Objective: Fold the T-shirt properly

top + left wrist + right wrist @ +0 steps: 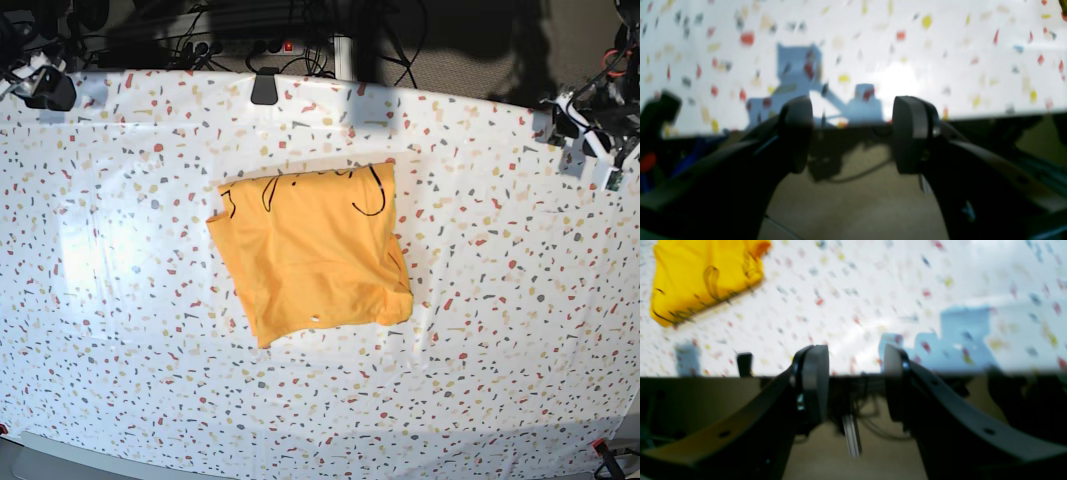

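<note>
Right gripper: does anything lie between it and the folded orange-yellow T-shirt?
Nothing. In the right wrist view, only bare white speckled tablecloth stretches from the open right gripper to the orange-yellow cotton T-shirt.

Bright overhead light, tablecloth (120,250) glare; wrist views blurred (blue shadows).

I count one T-shirt (312,248) on my overhead feed, a single orange-yellow piece lying on one speckled tablecloth (500,300). I can see two grippers, one per wrist feed: the left gripper (852,135) and the right gripper (856,385), each with two fingers standing apart with nothing between them. One dark clip (264,87) sits at the far edge of the cloth. That makes one garment, one cloth, two grippers, one clip.
</note>
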### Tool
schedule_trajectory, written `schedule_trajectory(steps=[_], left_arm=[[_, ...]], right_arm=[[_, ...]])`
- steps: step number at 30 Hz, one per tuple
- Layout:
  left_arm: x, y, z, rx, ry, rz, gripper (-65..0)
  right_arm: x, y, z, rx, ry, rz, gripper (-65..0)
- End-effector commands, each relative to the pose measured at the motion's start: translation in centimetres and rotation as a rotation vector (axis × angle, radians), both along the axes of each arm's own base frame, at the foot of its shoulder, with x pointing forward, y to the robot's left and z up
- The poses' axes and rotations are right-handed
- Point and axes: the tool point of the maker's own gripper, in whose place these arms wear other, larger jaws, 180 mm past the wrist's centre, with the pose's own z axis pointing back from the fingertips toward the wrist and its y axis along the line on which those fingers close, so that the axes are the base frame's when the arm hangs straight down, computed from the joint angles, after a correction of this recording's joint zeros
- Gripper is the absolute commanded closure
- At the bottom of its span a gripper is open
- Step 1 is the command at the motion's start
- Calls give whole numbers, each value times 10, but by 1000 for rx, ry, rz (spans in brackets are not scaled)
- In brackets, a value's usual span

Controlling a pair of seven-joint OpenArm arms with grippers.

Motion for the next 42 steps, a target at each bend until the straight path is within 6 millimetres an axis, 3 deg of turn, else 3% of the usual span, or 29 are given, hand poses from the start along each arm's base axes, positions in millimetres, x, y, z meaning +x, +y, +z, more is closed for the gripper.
schedule_trajectory(steps=[1, 5, 14, 18, 21, 24, 27, 29, 34, 37, 42], left_arm=[[-4, 4, 8, -1, -10, -11, -367], [-43, 5, 1, -57, 99, -35, -367], [-145, -8, -24, -145, 339, -63, -367], [-196, -10, -56, -228, 468, -30, -367], [-237, -20, -95, -304, 588, 28, -367], [-265, -31, -138, -325, 681, 78, -367], [-269, -44, -181, -307, 726, 136, -367], [-267, -55, -204, -289, 764, 129, -367], [-241, -73, -248, -216, 714, 92, -367], [-232, -72, -264, -116, 715, 88, -367], [-210, -65, -268, -69, 684, 80, -367]], right_arm=[[-4, -4, 7, -29, 0, 13, -258], [-38, 0, -4, -11, 122, 28, -258], [-94, 32, -22, 122, 310, 102, -258], [-113, 33, -70, 166, 381, 29, -258], [-148, 32, -123, 179, 505, -18, -258], [-180, 51, -167, 254, 639, -30, -258], [-202, 75, -202, 335, 756, -20, -258], [-204, 82, -223, 352, 777, -11, -258], [-185, 69, -282, 187, 676, 58, -258], [-185, 69, -306, 124, 652, 125, -258], [-196, 54, -330, -25, 691, 104, -258]])
